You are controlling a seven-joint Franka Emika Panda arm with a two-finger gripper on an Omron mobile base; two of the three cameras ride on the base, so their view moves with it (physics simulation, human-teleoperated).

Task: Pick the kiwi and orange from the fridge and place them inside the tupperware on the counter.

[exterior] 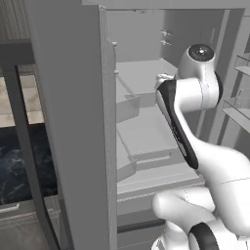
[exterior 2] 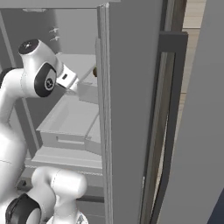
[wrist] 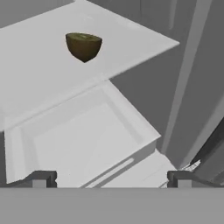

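The gripper [wrist: 111,178] is reaching into the open fridge [exterior: 146,141] with its jaws standing wide apart and nothing between them. In the hand view the two fingertips [wrist: 41,178] are sitting at the bottom left and bottom right of the frame, well short of the fruit.

The kiwi [wrist: 83,46] is sitting in the upper left of the hand view, on a pale shelf [wrist: 39,74], well apart from the gripper. It is looking like a cut half: flat greenish face up, rounded brown side down on the shelf. Its long axis is running roughly left to right across that frame, tilted slightly down to the right. In the right base view a small dark speck is peeking out beside the door edge; probably the same fruit, too small to tell.

Below the shelf, an open drawer [wrist: 83,135] is lying between the gripper and the kiwi.

Risks, as judgement:
- Jaws closing along the long axis instead of across it; the rounded underside is likely slipping out.
- The half rocking or sliding back on the smooth shelf if one finger touches first.
- Fingers or wrist clipping the shelf's front lip or the drawer rim on a low approach.
- Arm crowding the fridge door [exterior 2: 131,109], which is standing close to it in the right base view.
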